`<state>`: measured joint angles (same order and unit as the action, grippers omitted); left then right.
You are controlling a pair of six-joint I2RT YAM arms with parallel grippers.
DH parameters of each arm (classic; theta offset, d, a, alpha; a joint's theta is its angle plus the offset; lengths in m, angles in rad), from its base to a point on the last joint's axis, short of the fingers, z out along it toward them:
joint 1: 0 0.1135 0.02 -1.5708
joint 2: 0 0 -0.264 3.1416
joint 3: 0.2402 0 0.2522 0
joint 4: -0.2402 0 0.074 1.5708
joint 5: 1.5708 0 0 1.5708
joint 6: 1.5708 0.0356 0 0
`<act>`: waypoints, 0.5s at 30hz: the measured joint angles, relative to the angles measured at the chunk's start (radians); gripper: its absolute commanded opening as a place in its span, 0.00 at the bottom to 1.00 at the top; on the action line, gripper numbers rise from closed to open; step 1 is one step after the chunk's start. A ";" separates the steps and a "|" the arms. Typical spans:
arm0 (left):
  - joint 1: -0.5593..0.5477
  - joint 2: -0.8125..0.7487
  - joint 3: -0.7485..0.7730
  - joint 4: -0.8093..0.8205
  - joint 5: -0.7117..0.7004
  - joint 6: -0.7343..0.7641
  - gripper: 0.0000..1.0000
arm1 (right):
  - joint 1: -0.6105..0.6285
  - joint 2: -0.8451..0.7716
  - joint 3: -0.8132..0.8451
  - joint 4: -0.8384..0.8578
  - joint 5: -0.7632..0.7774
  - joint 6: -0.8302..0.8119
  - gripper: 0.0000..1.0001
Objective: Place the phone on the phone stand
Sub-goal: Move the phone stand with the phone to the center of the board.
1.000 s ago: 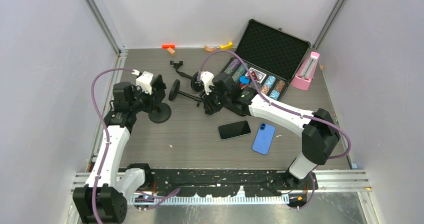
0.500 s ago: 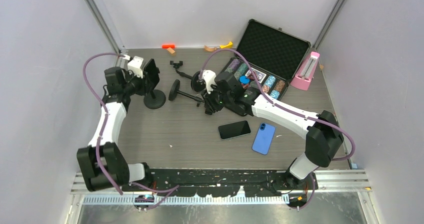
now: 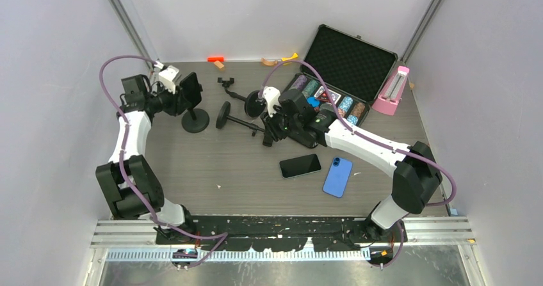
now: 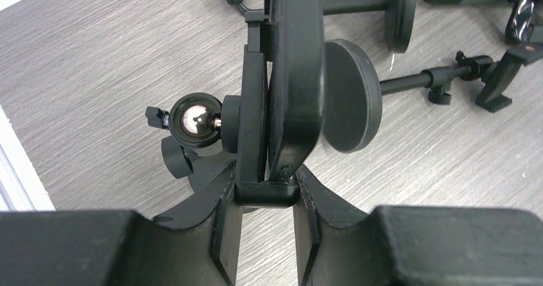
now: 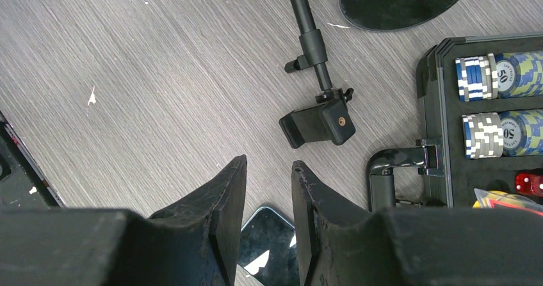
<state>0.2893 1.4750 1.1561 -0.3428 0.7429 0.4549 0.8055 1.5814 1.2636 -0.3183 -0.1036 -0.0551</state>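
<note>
The left gripper (image 4: 266, 178), clamped tight on the flat cradle of the matte black stand (image 3: 195, 120), is shifting it farther back-left than a second ago, while the right gripper (image 5: 269, 166), fingers barely parted and empty, is hovering near the glossy black phone (image 3: 299, 166) lying flat on the wood-grained table (image 3: 243, 183).

Lighting is bright, even and diffuse, from overhead. Shadows on the table (image 3: 243, 171) are soft and short. The top view is sharp throughout. In the wrist views, the left fingers (image 4: 214, 235) and right fingers (image 5: 221, 215) are slightly soft. A glare spot shows on the ball joint (image 4: 194, 118) of the phone stand (image 4: 253, 94).
</note>
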 measured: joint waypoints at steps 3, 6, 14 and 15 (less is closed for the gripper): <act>0.018 0.020 0.045 -0.089 0.035 0.066 0.25 | 0.000 0.000 0.000 0.000 -0.003 0.000 0.37; 0.032 0.035 0.079 -0.152 0.052 0.114 0.36 | 0.000 0.000 0.000 0.000 -0.005 0.000 0.37; 0.062 0.039 0.104 -0.186 0.069 0.160 0.55 | 0.000 0.000 0.000 0.001 -0.010 0.000 0.37; 0.063 0.038 0.104 -0.186 0.068 0.159 0.55 | 0.000 0.000 0.000 0.002 -0.011 0.000 0.37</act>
<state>0.3523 1.5131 1.2602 -0.5285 0.8112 0.6144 0.8051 1.5814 1.2636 -0.3164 -0.1146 -0.0547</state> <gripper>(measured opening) 0.533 0.375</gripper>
